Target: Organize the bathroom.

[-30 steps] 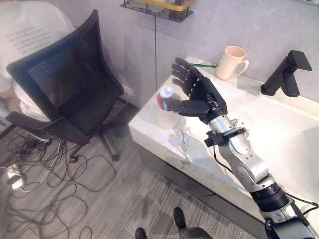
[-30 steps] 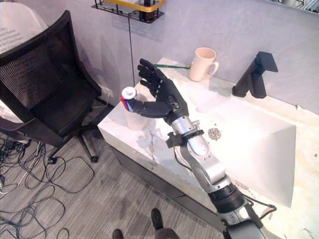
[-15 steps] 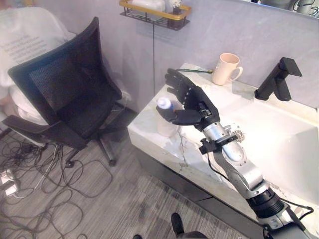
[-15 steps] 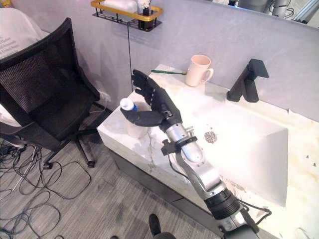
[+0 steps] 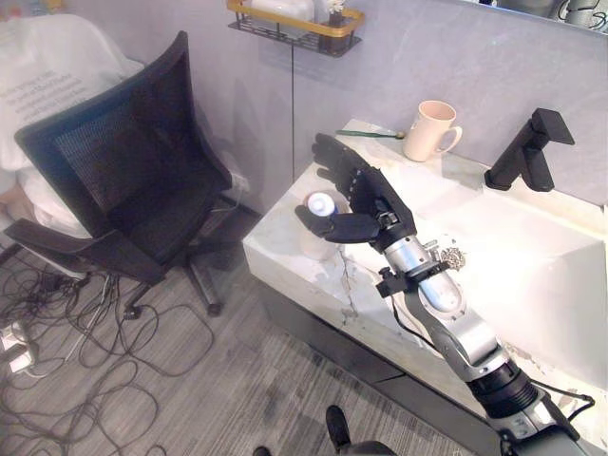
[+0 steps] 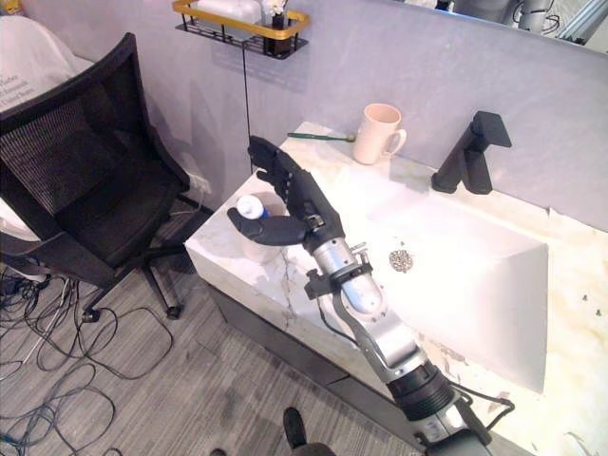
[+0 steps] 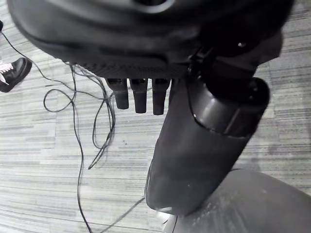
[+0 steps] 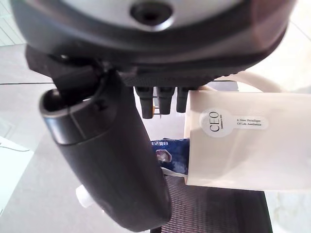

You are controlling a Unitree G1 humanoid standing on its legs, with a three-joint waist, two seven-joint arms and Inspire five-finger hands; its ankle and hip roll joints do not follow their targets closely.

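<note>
A toothpaste tube (image 5: 323, 202) with a white cap stands in a pale cup (image 5: 313, 244) on the left front corner of the marble counter (image 5: 285, 256). My right hand (image 5: 369, 197) hovers at that cup, open: its fingers reach straight behind the tube and its thumb lies across the front. From the right wrist, the blue tube (image 8: 172, 155) shows between the thumb (image 8: 112, 165) and the white cup (image 8: 238, 145). In the left wrist view my left hand (image 7: 138, 99) hangs over the floor with relaxed fingers and holds nothing.
A beige mug (image 5: 427, 130) and a green toothbrush (image 5: 370, 134) sit at the counter's back. The black tap (image 5: 527, 152) stands over the basin (image 5: 541, 275). A wire shelf (image 5: 294, 21) hangs on the wall. A black office chair (image 5: 123, 180), a person (image 5: 47, 66) and floor cables (image 5: 76, 351) lie left.
The tube has tipped toward the thumb: its red and blue body showed above the thumb before, now little more than the cap shows. The camera has shifted too.
</note>
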